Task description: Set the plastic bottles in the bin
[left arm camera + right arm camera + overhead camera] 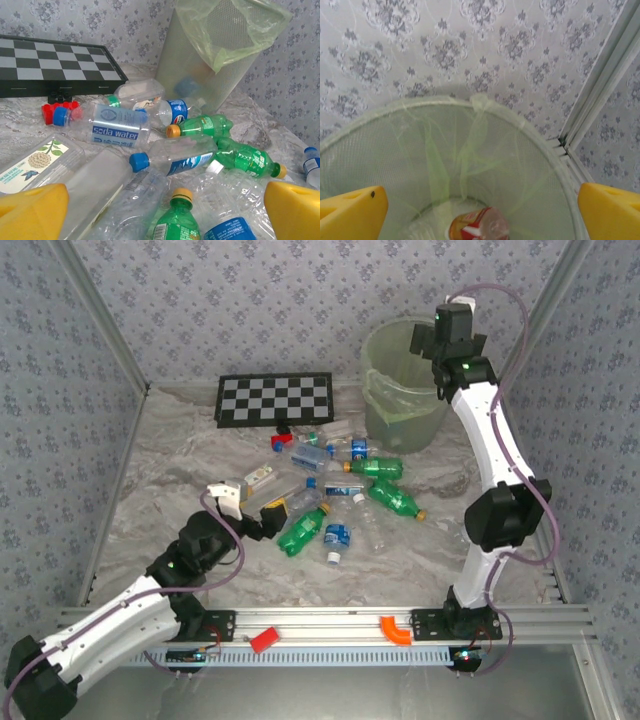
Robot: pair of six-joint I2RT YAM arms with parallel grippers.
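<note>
Yellow fingertips sit in the two lower corners of the right wrist view, so the right gripper (pixel 480 212) stands wide with nothing between its pads. It hangs straight over the mouth of the bin (pixel 395 150), a sensible spot for letting go, since whatever is freed there falls inside the liner (pixel 475 150). One clear bottle with a red label (pixel 477 226) lies on the bin's floor at bottom centre.

From overhead, the rest of the plastic bottles (pixel 340 490) lie in a loose heap at mid-frame, near the bin and to its lower left. Most of the job is, I judge, not yet done.

My left gripper (pixel 162 210) is spread wide too and holds nothing. It is well above the table at the near edge of the heap, with a green bottle (pixel 170 222) at bottom centre between its fingertips. I'd read that wide stance as readiness for a pick (crushed bottles are broad, and likely slippery).
</note>
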